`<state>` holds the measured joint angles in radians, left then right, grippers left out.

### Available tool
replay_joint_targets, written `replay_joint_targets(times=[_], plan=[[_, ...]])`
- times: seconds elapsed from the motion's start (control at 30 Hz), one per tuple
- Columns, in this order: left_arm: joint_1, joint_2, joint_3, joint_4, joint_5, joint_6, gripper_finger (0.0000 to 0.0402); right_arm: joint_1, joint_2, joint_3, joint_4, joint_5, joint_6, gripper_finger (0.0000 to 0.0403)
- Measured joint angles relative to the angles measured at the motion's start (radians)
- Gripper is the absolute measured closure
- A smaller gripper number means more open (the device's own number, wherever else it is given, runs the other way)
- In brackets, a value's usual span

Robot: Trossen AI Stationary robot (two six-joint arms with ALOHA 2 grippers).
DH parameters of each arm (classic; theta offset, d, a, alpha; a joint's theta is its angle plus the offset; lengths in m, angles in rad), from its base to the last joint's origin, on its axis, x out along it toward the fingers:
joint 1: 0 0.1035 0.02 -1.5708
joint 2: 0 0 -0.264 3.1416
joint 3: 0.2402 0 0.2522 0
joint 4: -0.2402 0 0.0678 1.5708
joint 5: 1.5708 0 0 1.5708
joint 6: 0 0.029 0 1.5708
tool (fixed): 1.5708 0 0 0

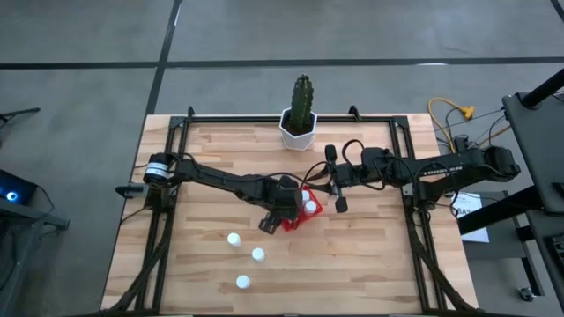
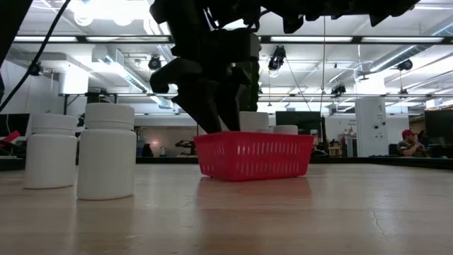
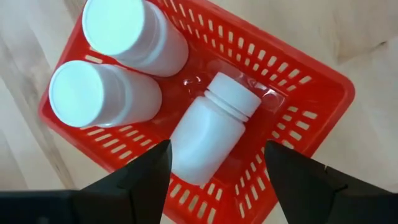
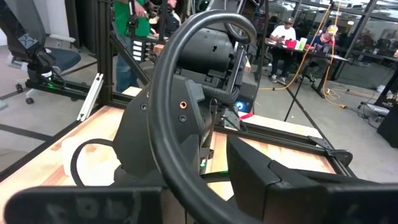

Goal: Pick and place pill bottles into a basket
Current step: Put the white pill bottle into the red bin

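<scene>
Three bottles (image 1: 233,239) stand loose on the worktop (image 1: 370,255) at the left front, well apart from the basket (image 1: 304,211). Left end effector (image 1: 284,211) hovers over the basket at mid-worktop, fingers (image 3: 146,174) spread wide, gripping nothing. Inside the basket: two upright bottles (image 3: 99,93) touching each other and one lying on its side (image 3: 208,134) beside them. Right end effector (image 1: 338,198) hangs just right of the basket; can't tell how wide it is. Cactus pot (image 1: 298,130) at the back edge.
</scene>
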<state>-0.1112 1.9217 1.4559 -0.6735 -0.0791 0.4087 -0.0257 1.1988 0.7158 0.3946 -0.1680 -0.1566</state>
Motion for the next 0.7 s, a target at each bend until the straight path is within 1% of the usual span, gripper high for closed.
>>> replay_joint_targets(times=[0.2, 0.4, 0.7], plan=[[0.000, 0.000, 0.000, 0.000, -0.006, 0.062, 0.0164, 0.000, 0.000, 0.000, 0.000, 0.000, 0.002, 0.0326], [0.001, 0.000, 0.003, 0.000, -0.005, 0.070, 0.0168, 0.000, 0.000, 0.000, 0.001, 0.004, 0.008, 0.0335], [0.012, 0.058, 0.007, 0.001, -0.006, 0.070, 0.0220, 0.000, 0.000, -0.002, -0.010, 0.002, 0.026, 0.0326]])
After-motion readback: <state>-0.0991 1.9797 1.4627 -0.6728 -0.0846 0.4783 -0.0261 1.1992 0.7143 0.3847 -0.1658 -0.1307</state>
